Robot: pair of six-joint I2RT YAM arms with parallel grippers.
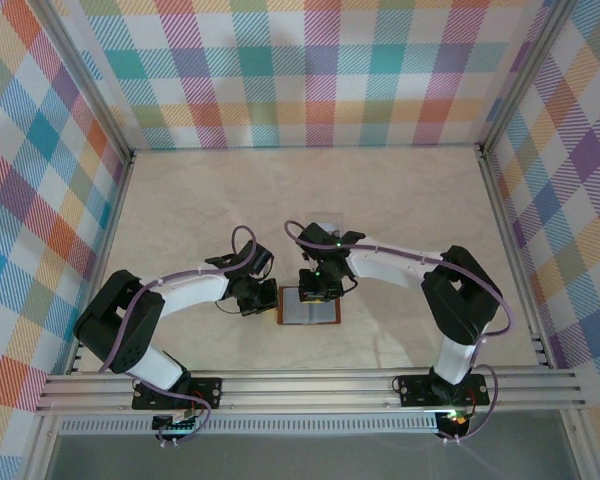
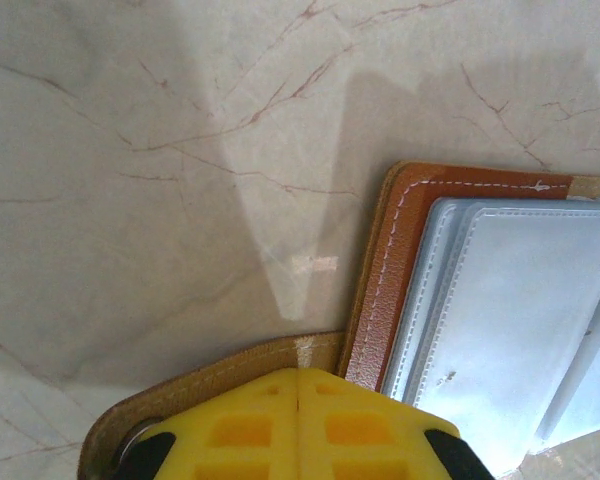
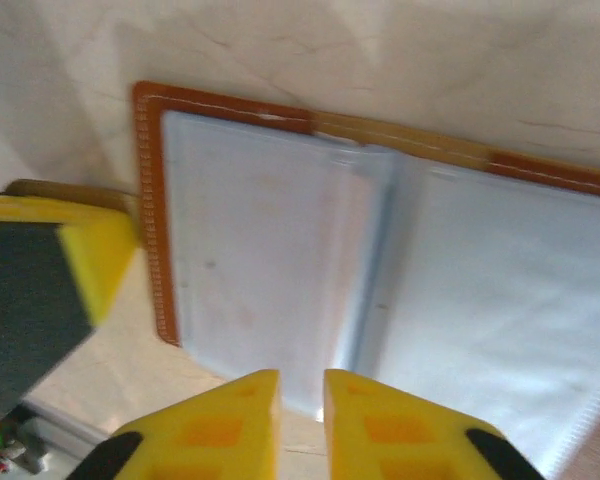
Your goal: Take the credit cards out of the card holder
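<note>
The brown leather card holder [image 1: 308, 308] lies open and flat on the marble table between my two grippers, its pale grey-blue sleeves [image 3: 260, 250] facing up. The credit cards are hidden; I make out no separate card. My left gripper [image 2: 298, 372] is shut, its yellow tips together over the tan snap tab strap [image 2: 230, 372] at the holder's left edge [image 2: 390, 270]. My right gripper [image 3: 301, 375] hovers over the back half of the holder by the fold, a narrow gap between its fingers. The left gripper's yellow fingers [image 3: 90, 255] sit beside the holder's stitched border [image 3: 152, 200].
Plaid walls enclose the table [image 1: 180, 200] on three sides. An aluminium rail [image 1: 310, 385] runs along the near edge by the arm bases. A faint clear plastic square [image 1: 325, 222] lies just behind the right wrist. Bare marble stretches to the back.
</note>
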